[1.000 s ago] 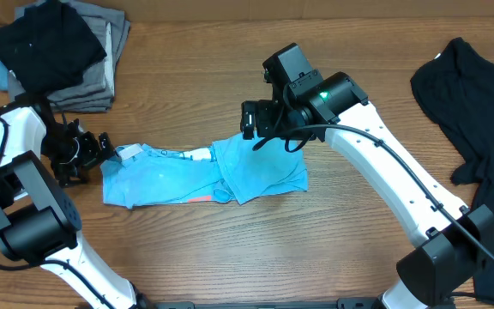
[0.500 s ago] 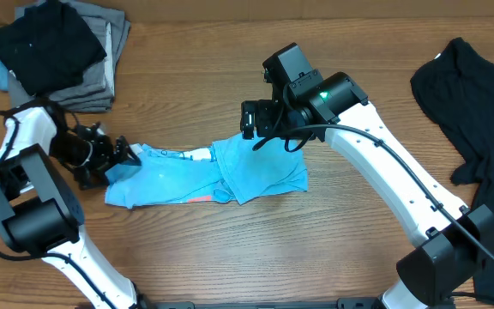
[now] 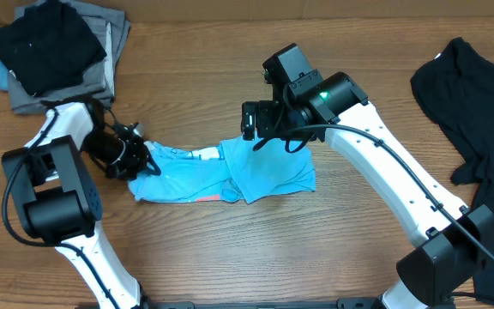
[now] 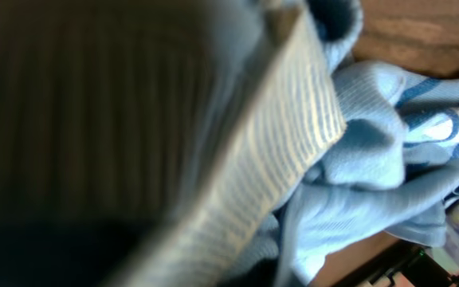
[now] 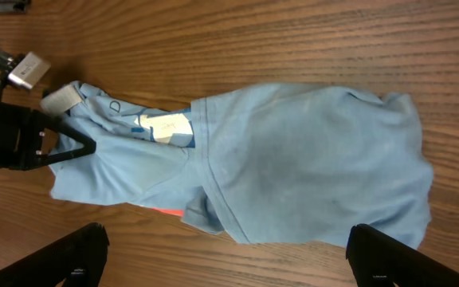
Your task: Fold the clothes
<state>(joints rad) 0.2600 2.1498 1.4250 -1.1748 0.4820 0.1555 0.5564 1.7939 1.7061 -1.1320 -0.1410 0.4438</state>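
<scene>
The left gripper (image 3: 137, 160) pinches the left end of the T-shirt (image 3: 264, 172), which stretches rightward beneath the wide-open right gripper (image 5: 231, 251).

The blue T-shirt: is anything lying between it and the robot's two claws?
Nothing visible does. The left gripper sits at the left end of the T-shirt, with cloth bunched against its fingers. The right gripper hangs open above the shirt's right half, with only air between.

Pretty much the whole view is filled by a brown wood-grain table (image 3: 230, 257), lit evenly, and a paler tan strip (image 3: 230, 9) is seen along its far edge.
</scene>
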